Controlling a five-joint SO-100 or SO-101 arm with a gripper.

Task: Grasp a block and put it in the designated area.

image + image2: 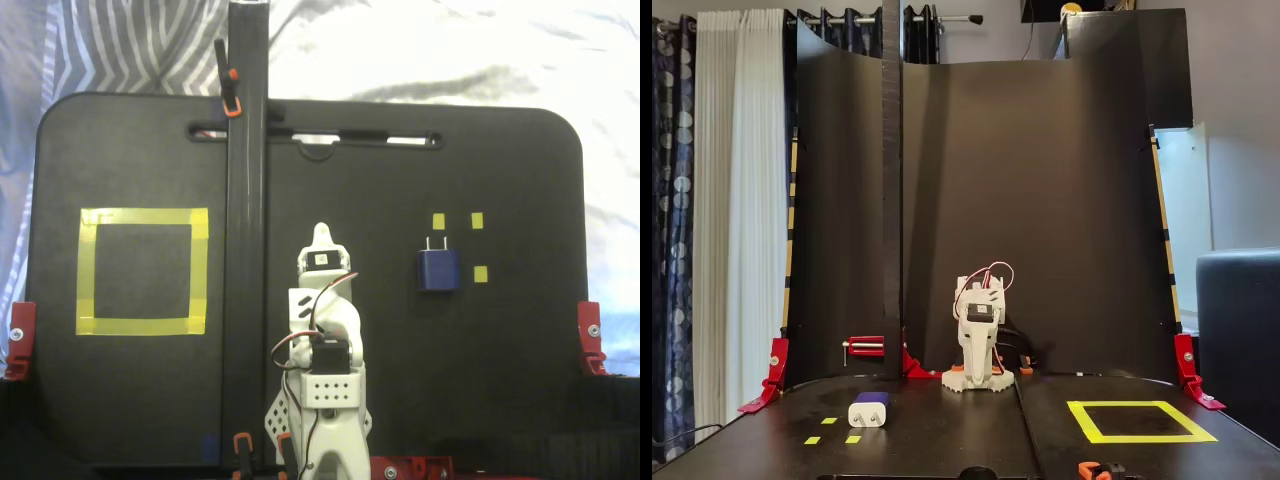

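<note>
A: What's the gripper [321,240] doing?

B: It's folded in over the arm's own base, fingers together as far as I can tell, with nothing in them.

A: And the block [438,268]?

B: In the top-down fixed view, the blue plug-like block lies to the right of the gripper, well apart, prongs pointing away from the arm, among three small yellow squares [480,274]. The front fixed view shows it [868,410] on the black board.

A: So which step?

B: I'd judge none started: the reach comes first, opening the jaws over the block.

A: The designated area [142,326]?

B: The yellow tape square, left of the gripper, holds nothing but bare board.
</note>
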